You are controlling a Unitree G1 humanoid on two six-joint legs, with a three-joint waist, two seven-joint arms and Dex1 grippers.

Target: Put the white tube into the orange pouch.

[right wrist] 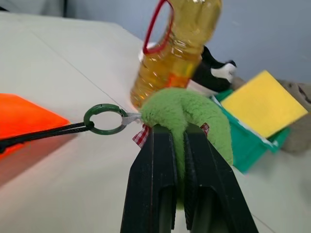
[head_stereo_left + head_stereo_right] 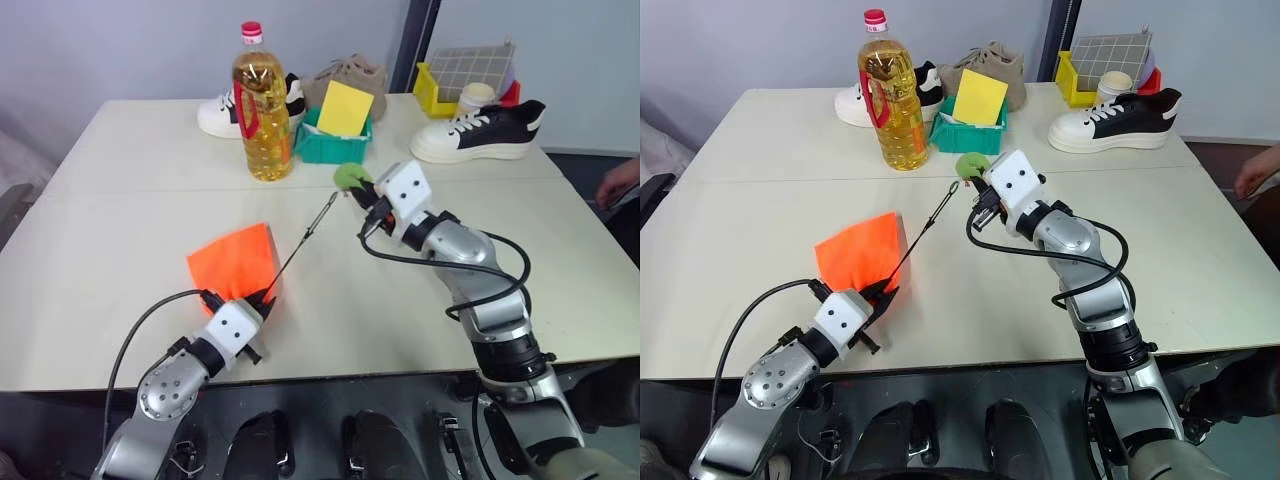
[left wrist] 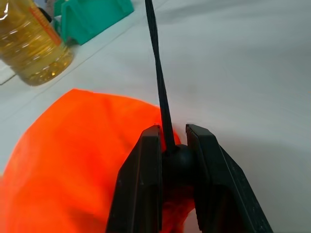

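Left gripper (image 3: 174, 145): my fingers are clamped on the small black bead where the dark cord (image 2: 305, 240) leaves the orange pouch.
Orange pouch (image 2: 235, 262): lies flat on the table (image 2: 120, 200), touching my left fingers, its near corner bunched under them and the rest spreading away ahead of that gripper.
Right gripper (image 1: 178, 133): my fingers are pinched tight on a fuzzy green charm (image 1: 184, 109), held up off the table.
Green ring (image 1: 104, 119): hangs just beside my right fingertips, tied to the charm by a small white tag; the cord is knotted through it.
Cord: runs taut in a straight line from my left gripper up to my right one.
White tube: I cannot make it out; whether it sits inside the pouch I cannot tell.
Oil bottle (image 2: 262, 105): upright, beyond my right gripper.
Teal tray (image 2: 330, 142): beside the bottle, a yellow card (image 2: 345, 108) standing in it.
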